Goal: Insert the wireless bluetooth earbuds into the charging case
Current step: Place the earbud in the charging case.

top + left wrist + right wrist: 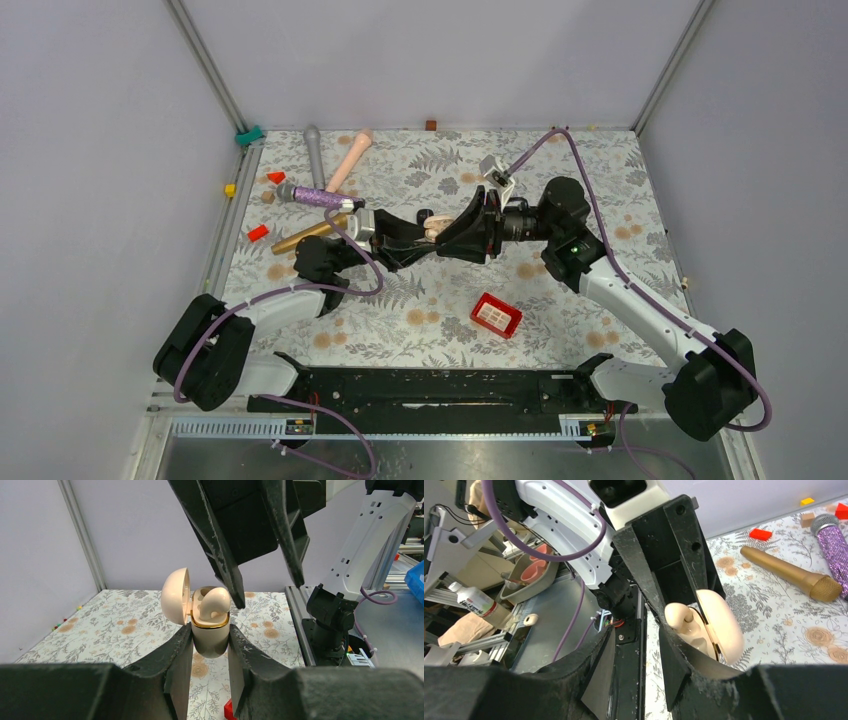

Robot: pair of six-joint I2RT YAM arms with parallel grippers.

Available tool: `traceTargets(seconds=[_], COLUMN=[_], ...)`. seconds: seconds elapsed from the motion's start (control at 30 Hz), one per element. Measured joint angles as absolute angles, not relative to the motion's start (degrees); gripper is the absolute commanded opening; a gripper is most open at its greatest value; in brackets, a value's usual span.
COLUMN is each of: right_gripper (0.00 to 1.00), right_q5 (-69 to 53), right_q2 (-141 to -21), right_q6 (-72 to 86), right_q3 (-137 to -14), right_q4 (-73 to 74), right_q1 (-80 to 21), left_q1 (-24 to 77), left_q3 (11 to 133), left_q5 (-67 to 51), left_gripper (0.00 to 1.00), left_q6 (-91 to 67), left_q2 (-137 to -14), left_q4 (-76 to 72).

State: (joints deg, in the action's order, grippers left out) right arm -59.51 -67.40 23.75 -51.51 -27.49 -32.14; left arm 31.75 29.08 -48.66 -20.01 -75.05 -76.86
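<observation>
Left gripper (210, 632) clamps charging case (210, 644), earbud (214, 601) sitting in top.

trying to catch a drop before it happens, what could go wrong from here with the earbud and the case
1. The earbud sits high at the rim of the case and does not look sunk in. A sideways nudge from the open right gripper could flick it off.
2. The left gripper pinches only the case's rounded lower body, so pressing down might twist or slip it.
</observation>
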Motion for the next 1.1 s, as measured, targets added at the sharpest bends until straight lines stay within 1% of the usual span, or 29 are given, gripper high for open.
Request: traceTargets(seconds=[0.33,0.67,0.9,1.1], right_gripper=[0.47,0.50,0.49,0.49], right_q5=[-57.6,-57.7,-57.4,-55.2], right_q2=[-67.4,-67.3,-67.4,-67.2], right_q6=[20.9,23.7,25.9,23.5], right_q3=[-51.5,-51.5,-51.5,-51.7], right_q4=[-24.1,-26.1,-27.9,-24.8], right_q1=[-32.2,-32.3,-32.3,-32.3], left_q1=[31.6,31.6,31.5,31.4], left_q3=[29.1,29.1,29.1,29.1], left_q5=[-48.6,-48.7,-48.6,-48.6], left_gripper=[0.01,0.01,0.01,0.01], left_q6=[-20.0,-20.0,-20.0,-20.0], left_q2=[-75.0,-75.0,-75.1,-75.1], left_q4=[-76.7,-76.9,-77.0,-76.2])
